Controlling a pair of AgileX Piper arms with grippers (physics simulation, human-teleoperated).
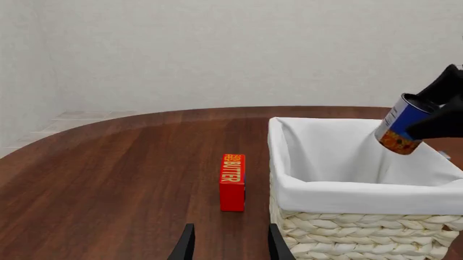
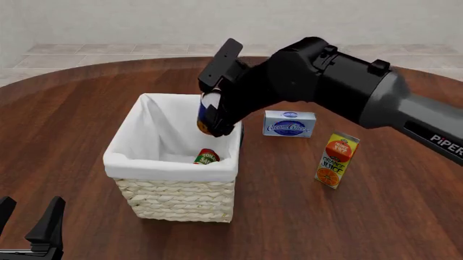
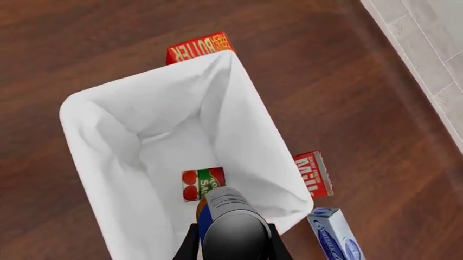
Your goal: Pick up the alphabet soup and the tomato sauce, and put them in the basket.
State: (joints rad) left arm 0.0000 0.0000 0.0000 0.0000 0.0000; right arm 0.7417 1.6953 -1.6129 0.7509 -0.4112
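Left gripper (image 2: 29, 225) idling open; right gripper (image 2: 214, 111) holding soup (image 2: 207, 115), seemingly over basket (image 2: 170, 168) holding sauce (image 2: 206, 157), awaiting release.

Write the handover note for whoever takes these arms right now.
Right gripper: shut on the alphabet soup, held tilted above the basket opening.
Left gripper: open, holding nothing, low near the table's near edge.
Tomato sauce: already lying on the basket floor.
Done: tomato sauce in.
Left: release the soup into the basket, then withdraw the right arm.
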